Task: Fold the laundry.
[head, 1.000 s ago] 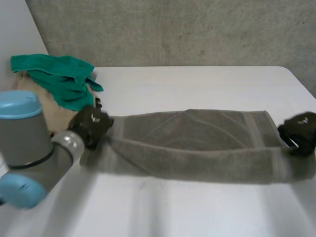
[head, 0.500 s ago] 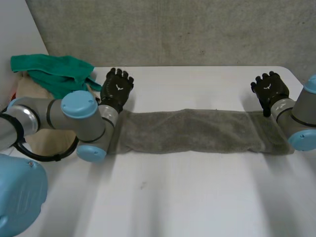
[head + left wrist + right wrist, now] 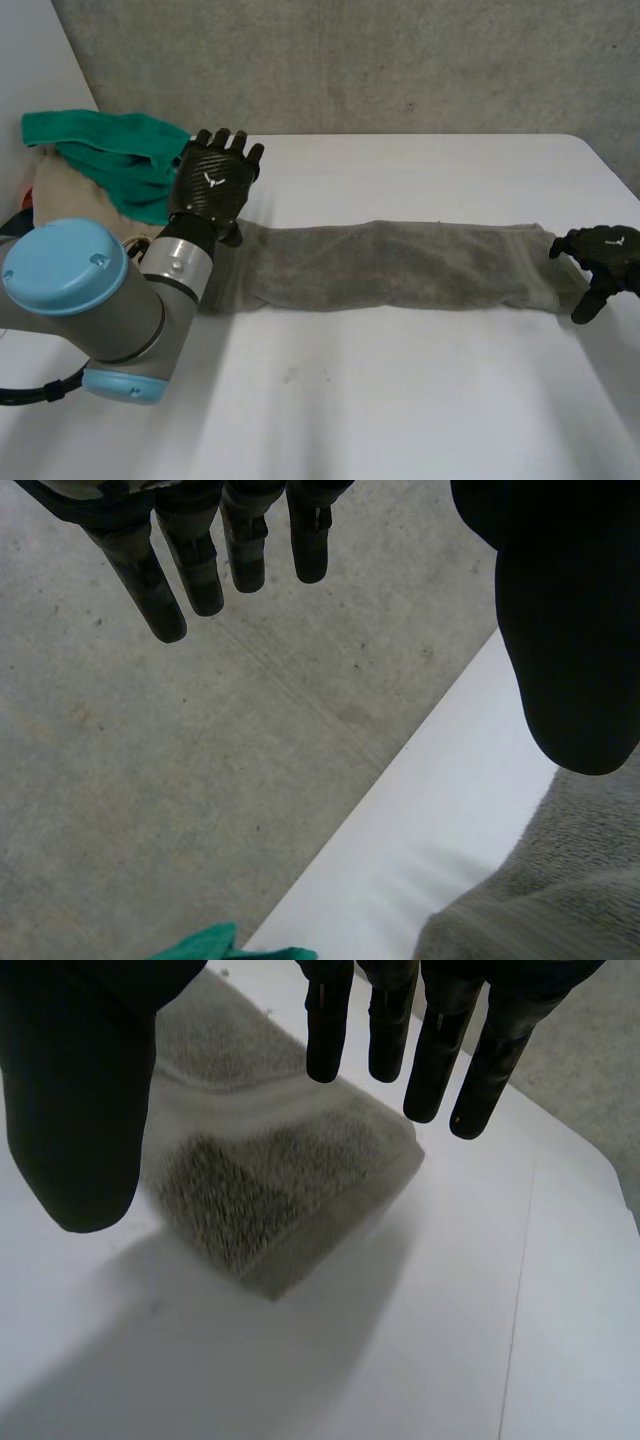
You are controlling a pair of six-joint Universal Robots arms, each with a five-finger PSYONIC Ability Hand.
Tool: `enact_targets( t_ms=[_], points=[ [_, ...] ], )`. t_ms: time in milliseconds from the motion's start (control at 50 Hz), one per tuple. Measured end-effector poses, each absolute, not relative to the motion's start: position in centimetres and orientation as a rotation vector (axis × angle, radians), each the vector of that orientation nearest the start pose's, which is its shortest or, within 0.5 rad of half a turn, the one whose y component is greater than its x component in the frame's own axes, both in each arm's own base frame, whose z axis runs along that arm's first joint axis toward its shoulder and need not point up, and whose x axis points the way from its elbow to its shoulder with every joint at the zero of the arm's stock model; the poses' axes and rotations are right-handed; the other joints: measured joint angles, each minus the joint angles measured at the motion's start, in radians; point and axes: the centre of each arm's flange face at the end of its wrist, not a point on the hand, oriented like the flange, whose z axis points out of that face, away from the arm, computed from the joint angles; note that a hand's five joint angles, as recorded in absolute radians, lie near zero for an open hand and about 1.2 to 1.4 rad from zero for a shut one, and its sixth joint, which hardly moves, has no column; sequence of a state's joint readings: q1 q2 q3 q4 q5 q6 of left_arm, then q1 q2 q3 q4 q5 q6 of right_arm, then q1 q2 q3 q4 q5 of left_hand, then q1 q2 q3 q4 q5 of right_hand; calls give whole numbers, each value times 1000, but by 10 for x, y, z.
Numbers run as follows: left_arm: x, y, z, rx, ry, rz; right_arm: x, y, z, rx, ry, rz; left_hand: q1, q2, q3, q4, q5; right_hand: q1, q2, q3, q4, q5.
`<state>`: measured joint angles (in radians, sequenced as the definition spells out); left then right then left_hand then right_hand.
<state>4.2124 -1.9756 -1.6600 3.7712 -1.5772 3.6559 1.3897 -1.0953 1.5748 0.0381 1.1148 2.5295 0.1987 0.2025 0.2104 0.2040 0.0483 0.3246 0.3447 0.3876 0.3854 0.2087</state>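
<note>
We see the left robot hand (image 3: 215, 185) raised over the left end of the grey towel (image 3: 400, 265), fingers straight and spread, holding nothing. The right robot hand (image 3: 600, 262) sits just past the towel's right end with fingers straight and thumb apart, also holding nothing; its wrist view shows the towel's folded end below the fingertips, seemingly untouched. We count one grey towel, folded into a long strip across the middle of the white desk (image 3: 400, 400), and one green cloth (image 3: 110, 150) at the desk's far left corner, heaped on a beige bundle (image 3: 65, 185) that may be more laundry.
</note>
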Motion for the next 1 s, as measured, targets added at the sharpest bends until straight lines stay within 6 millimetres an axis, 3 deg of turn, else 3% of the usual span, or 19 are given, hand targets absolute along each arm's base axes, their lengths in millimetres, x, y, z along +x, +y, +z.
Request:
enact_targets(
  t_ms=[80,140,180,200,240,320,420,540,640,660,780,820,840,860,880,900,940,960,1000],
  points=[
    [-298,-275,199,989,1821,-2346,108,-359,139,-953,2527,-1670,0,0,0,0,0,5,0,3,4,6],
    [-297,-276,198,988,1825,-2338,109,-363,125,-988,2533,-1653,0,0,0,0,0,330,380,348,349,332],
    [-296,-276,197,988,1827,-2336,108,-365,121,-999,2537,-1649,0,0,0,0,0,330,380,348,349,332],
    [-296,-276,197,988,1828,-2333,108,-367,119,-1006,2541,-1649,0,0,0,0,0,594,757,707,701,684],
    [-296,-276,196,988,1830,-2330,107,-369,117,-1011,2546,-1653,0,0,0,0,0,639,828,782,787,765],
    [-295,-275,197,990,1831,-2327,94,-378,123,-988,2593,-1713,0,0,0,0,0,643,828,797,802,773],
    [-293,-272,205,983,1820,-2339,62,-392,142,-942,2679,-1868,0,0,0,0,0,647,828,797,802,773],
    [-288,-268,217,964,1807,-2351,20,-408,164,-1089,2796,-2058,0,0,0,0,0,656,828,797,802,775],
    [-283,-266,221,959,1813,-2344,27,-413,177,-1269,2744,-2151,0,0,0,0,0,659,828,797,802,779],
    [-283,-266,222,959,1814,-2343,32,-414,179,-1291,2720,-2168,0,0,0,0,0,659,828,797,802,778],
    [-277,-264,226,951,1828,-2324,121,-406,212,-1450,2271,-2375,0,0,0,0,0,659,828,797,803,779],
    [-275,-264,226,946,1830,-2320,182,-386,223,-1528,1972,-2408,0,0,0,0,0,659,828,797,803,779],
    [-275,-264,226,946,1830,-2320,182,-386,223,-1528,1972,-2408,0,0,0,0,0,659,828,797,803,779],
    [-274,-264,227,942,1831,-2318,224,-365,226,-1582,1769,-2392,0,0,0,0,0,659,828,797,803,779],
    [-274,-264,227,942,1831,-2318,234,-359,226,-1596,1721,-2380,0,0,0,0,0,661,828,797,803,779],
    [-273,-263,227,942,1833,-2316,268,-336,223,-1646,1564,-2328,0,0,0,0,0,664,828,797,803,779],
    [-273,-262,227,942,1834,-2315,287,-321,218,-1677,1480,-2285,0,0,0,0,0,664,828,797,803,779],
    [-273,-261,226,944,1837,-2312,316,-296,205,-1733,1360,-2199,0,0,0,0,0,664,828,797,803,779],
    [-273,-260,225,947,1842,-2308,339,-272,188,-1789,1264,-2111,0,0,0,0,0,664,828,797,803,782]
  ],
)
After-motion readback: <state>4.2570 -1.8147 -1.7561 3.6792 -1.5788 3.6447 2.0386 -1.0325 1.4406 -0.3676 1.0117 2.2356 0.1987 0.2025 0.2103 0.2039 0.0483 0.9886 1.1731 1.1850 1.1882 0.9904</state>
